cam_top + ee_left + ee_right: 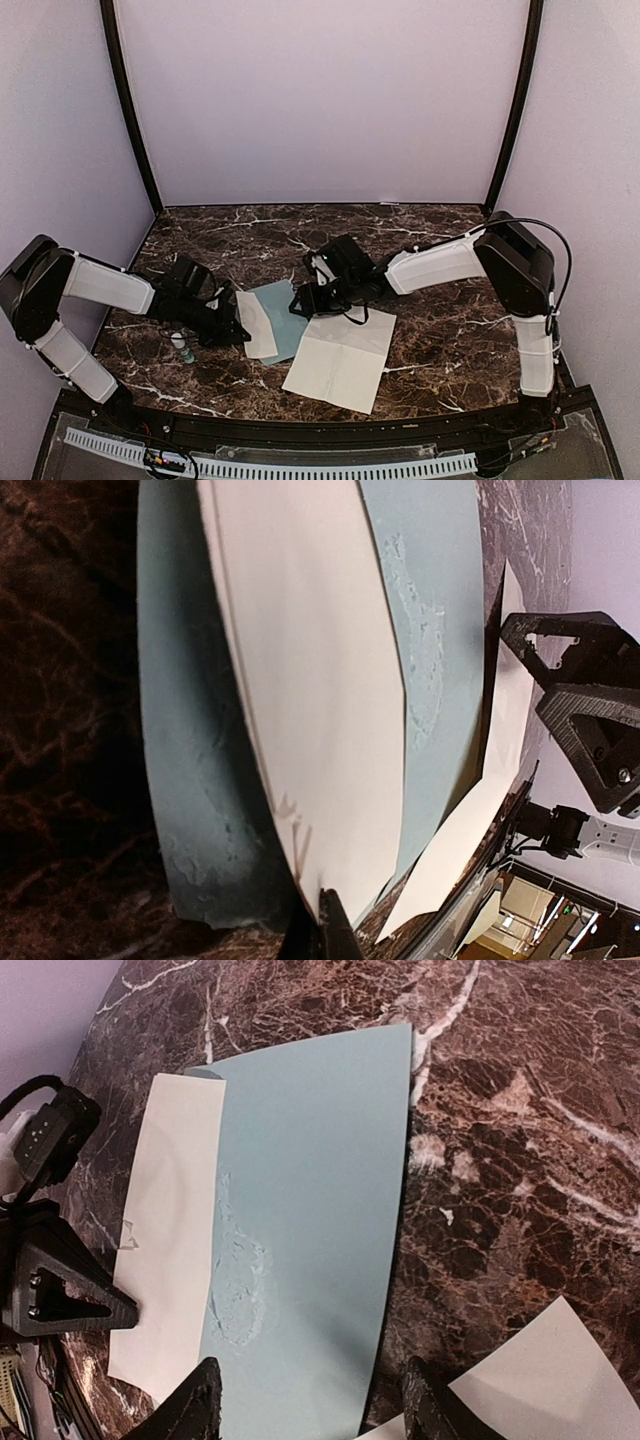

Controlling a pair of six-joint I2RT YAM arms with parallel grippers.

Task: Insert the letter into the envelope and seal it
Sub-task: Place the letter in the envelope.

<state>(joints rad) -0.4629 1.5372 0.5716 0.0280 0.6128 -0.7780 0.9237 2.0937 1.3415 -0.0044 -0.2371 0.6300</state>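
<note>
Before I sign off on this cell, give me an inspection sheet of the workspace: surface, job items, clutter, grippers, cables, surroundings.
Surface: dark marble table, no spills seen.
Job's things: teal envelope lying flat with a smeared patch; cream letter lies outside it, beside it.
Clutter: small white-and-green tube by the left arm.
Grippers: left gripper shut on the edge of the envelope's whitish flap; right gripper part open over the envelope's right edge.
Cables: black cable loops off the right arm, one over the paper.
Surroundings: pale lilac walls; white slotted strip along the front.
</note>
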